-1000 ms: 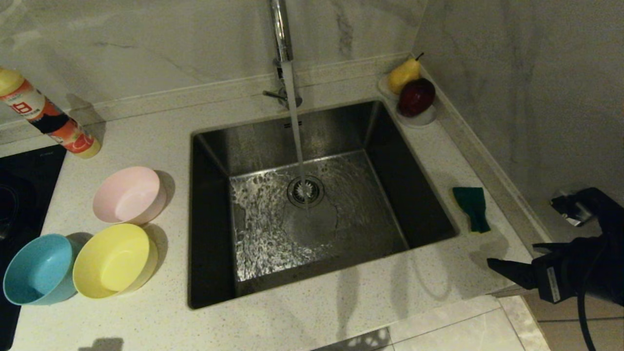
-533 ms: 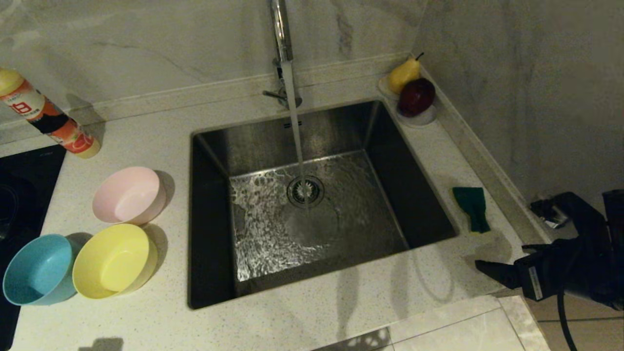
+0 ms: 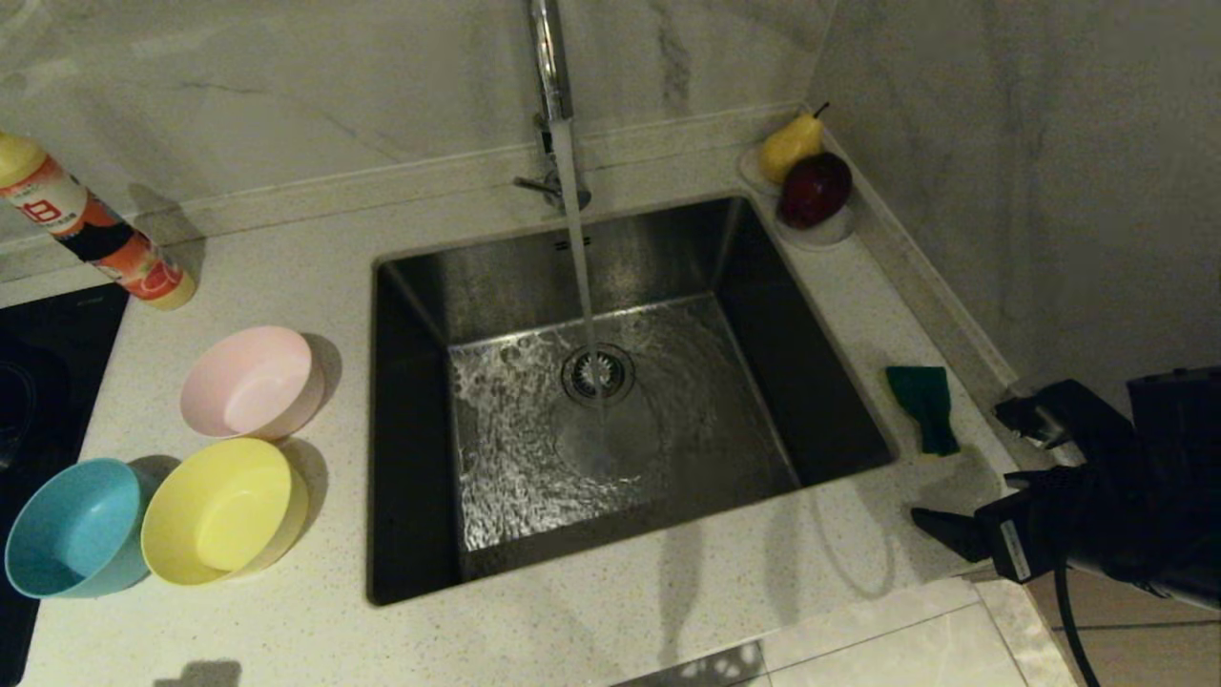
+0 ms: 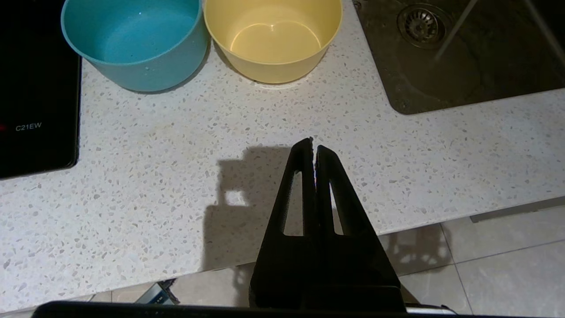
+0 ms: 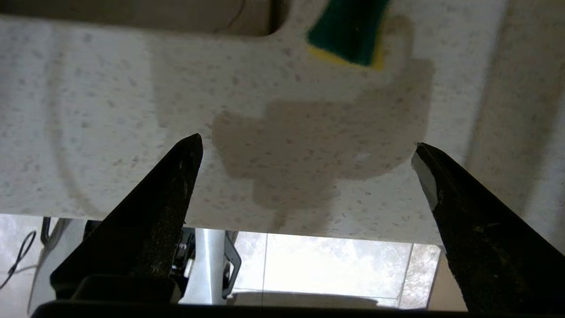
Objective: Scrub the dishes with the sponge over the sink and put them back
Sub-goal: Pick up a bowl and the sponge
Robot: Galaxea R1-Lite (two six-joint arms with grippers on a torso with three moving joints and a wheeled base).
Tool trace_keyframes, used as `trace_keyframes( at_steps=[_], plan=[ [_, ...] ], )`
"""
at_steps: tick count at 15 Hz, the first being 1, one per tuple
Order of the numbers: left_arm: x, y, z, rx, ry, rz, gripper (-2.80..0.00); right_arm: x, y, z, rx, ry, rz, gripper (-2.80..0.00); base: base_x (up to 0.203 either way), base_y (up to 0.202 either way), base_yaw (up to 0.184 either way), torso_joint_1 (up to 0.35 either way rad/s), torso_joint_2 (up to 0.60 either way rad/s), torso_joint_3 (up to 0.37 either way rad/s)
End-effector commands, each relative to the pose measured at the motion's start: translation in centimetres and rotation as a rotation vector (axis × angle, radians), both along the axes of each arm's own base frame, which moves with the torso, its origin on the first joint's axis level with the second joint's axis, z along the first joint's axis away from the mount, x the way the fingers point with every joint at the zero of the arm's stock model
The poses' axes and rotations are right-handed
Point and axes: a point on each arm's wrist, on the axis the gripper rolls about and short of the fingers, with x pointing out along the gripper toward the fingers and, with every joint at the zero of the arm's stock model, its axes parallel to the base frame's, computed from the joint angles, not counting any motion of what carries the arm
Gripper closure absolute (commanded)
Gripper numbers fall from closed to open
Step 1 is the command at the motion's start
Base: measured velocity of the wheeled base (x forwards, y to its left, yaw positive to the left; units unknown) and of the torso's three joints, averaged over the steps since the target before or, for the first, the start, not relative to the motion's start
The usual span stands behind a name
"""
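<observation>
- my right gripper hangs wide open, empty, over the counter's near right edge, near the sponge.
- my left gripper is closed, empty, parked near the bowls.

1. My head camera looks steeply down on the whole counter, with the sink in the middle.
2. My left wrist camera sits low at the near edge, facing the far side; it shares the yellow bowl and blue bowl.
3. My right wrist camera, close at the right near edge, shares the sponge.

i'm looking at a home kitchen: steel sink with running faucet, speckled stone bench, induction hob, marble walls.
</observation>
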Motion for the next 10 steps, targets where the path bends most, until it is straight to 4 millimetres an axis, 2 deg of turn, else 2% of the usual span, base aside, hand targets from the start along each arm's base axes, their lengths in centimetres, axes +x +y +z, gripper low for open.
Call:
trace_keyframes(
  at_steps=[1, 10],
  plan=[
    [0.0, 0.0, 0.0, -0.001, 0.001, 0.001, 0.0, 0.3, 0.2, -0.4, -0.005, 0.016, 0.004, -2.8, 0.0, 0.0, 0.0, 0.0, 0.0, 0.0],
    [0.0, 0.0, 0.0, -0.001, 0.001, 0.0, 0.0, 2.0, 0.5, -0.6, 0.004, -0.024, -0.007, -2.8, 0.0, 0.0, 0.0, 0.0, 0.0, 0.0]
  ],
)
